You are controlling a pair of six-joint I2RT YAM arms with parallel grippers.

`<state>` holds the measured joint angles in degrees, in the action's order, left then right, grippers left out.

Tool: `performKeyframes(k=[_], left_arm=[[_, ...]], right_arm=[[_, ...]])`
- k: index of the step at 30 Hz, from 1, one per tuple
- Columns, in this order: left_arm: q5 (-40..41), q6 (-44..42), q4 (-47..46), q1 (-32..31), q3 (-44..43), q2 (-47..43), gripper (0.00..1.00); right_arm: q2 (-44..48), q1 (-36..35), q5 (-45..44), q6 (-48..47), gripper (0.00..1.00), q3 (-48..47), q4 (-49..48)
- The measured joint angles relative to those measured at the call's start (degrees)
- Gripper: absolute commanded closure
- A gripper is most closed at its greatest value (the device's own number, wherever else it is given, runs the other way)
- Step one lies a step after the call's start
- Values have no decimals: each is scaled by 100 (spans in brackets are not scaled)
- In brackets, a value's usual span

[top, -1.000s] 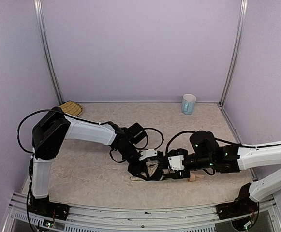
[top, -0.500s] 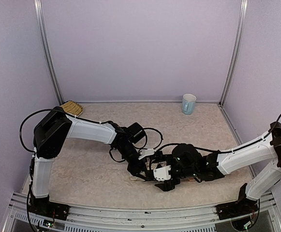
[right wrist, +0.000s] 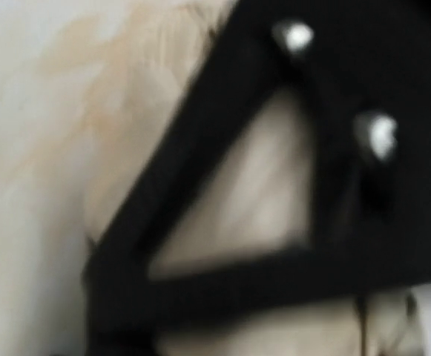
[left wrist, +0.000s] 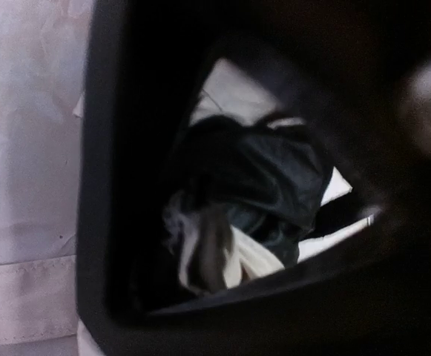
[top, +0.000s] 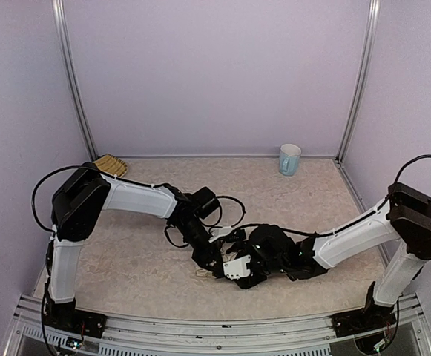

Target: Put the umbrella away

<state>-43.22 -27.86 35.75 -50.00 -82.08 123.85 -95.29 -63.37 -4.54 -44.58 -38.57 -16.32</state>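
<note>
Most of the umbrella is hidden under the two grippers; a bit of its cream fabric point(top: 202, 273) shows on the table at front centre. My left gripper point(top: 214, 265) points down onto it. In the left wrist view, cream and dark folds of the umbrella point(left wrist: 252, 263) sit bunched between its dark fingers. My right gripper point(top: 239, 273) lies low, right beside the left one, with its jaws apart and nothing seen in them. The right wrist view is blurred: a black triangular frame point(right wrist: 222, 222) sits close in front of cream fabric point(right wrist: 260, 193). The handle is out of view.
A pale blue mug point(top: 289, 159) stands at the back right by the wall. A woven straw basket point(top: 110, 165) lies in the back left corner. Black cables loop beside the left wrist point(top: 230, 211). The right arm stretches low across the front right of the table point(top: 126, 252).
My right gripper has opened and slid left along the umbrella, up against the left gripper; its elbow has swung in from the right. The left gripper has held its place.
</note>
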Motion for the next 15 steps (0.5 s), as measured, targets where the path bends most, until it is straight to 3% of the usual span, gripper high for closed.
performKeyframes(k=[2, 4, 6, 8, 9, 11, 15], left_arm=[[0, -87, 44, -13, -15, 4, 100], [22, -109, 116, -2, -33, 0, 98], [33, -94, 162, 37, -48, -4, 88], [37, -72, 149, 72, -46, -24, 71], [42, -46, 109, 79, -37, -44, 57], [90, 28, -31, 79, 57, -118, 6], [293, 37, -321, 35, 437, -529, 1]], right_arm=[[-236, 2, 2, -7, 56, -197, 35], [-358, -22, -37, 52, 65, -313, 192], [-409, -33, -105, 70, 74, -361, 210], [-428, -35, -136, 42, 82, -393, 216], [-428, -37, -138, 20, 88, -400, 225], [-428, -37, -138, -13, 96, -404, 234], [-426, -24, -168, -120, 100, -417, 278]])
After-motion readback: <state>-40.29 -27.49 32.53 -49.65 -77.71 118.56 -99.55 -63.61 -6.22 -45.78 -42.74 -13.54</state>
